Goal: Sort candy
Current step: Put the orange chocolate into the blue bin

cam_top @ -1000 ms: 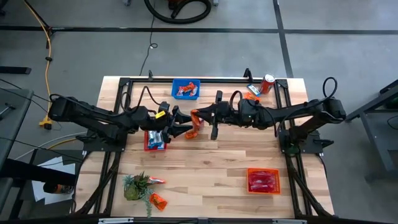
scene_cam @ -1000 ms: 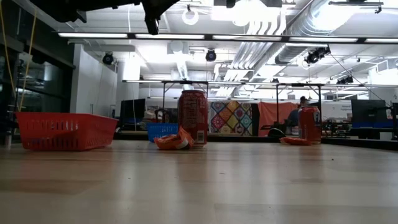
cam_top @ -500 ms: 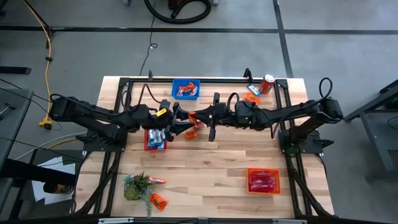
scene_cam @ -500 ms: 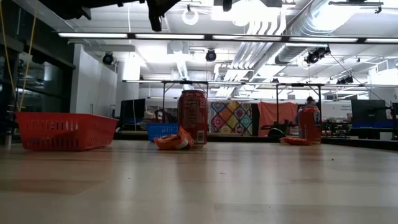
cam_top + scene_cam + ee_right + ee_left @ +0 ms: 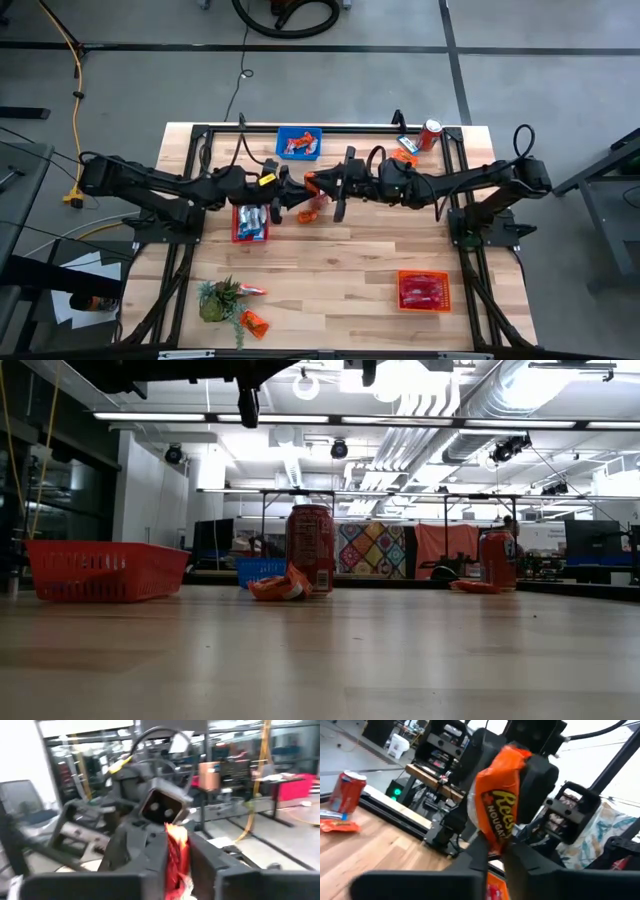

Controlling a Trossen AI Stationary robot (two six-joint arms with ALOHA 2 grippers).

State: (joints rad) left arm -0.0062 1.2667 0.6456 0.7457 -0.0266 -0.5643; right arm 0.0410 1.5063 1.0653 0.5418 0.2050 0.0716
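The 2 arms reach toward each other over the middle of the table, both raised above the surface. The left arm comes in from the left side, its links low and nearly level, and the left gripper (image 5: pixel 296 193) points to the right. In the left wrist view its 2 fingers (image 5: pixel 480 851) stand close together, closed on the lower end of an orange candy packet (image 5: pixel 496 805). The right arm comes from the right side, also stretched almost flat, and the right gripper (image 5: pixel 318 186) points to the left, just beside the left one. In the right wrist view its fingers (image 5: pixel 202 854) press the same packet from both sides.
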